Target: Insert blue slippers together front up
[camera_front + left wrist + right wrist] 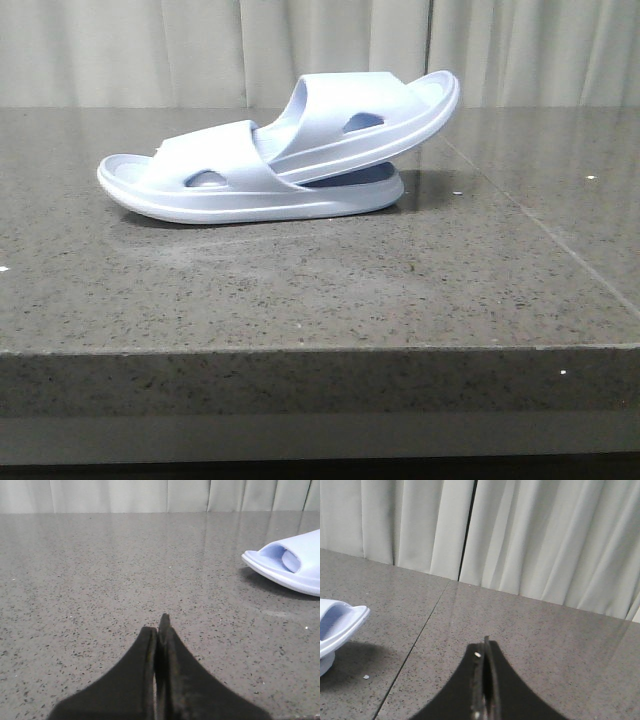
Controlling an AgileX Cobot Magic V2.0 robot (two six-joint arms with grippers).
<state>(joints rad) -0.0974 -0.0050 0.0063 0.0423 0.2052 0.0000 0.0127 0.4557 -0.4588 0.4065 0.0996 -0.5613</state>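
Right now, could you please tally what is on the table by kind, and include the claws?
Blue slippers: 2, lower one flat on the table, upper one slotted into it and tilted.
Claws: 2, left claw and right claw, both shut and empty.
Total: 4

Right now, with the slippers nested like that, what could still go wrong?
The upper slipper is only wedged under the lower slipper's strap, its far end raised off the table, so it could slide out or tip. Both grippers, left and right, are shut and apart from the pair, so neither steadies it.
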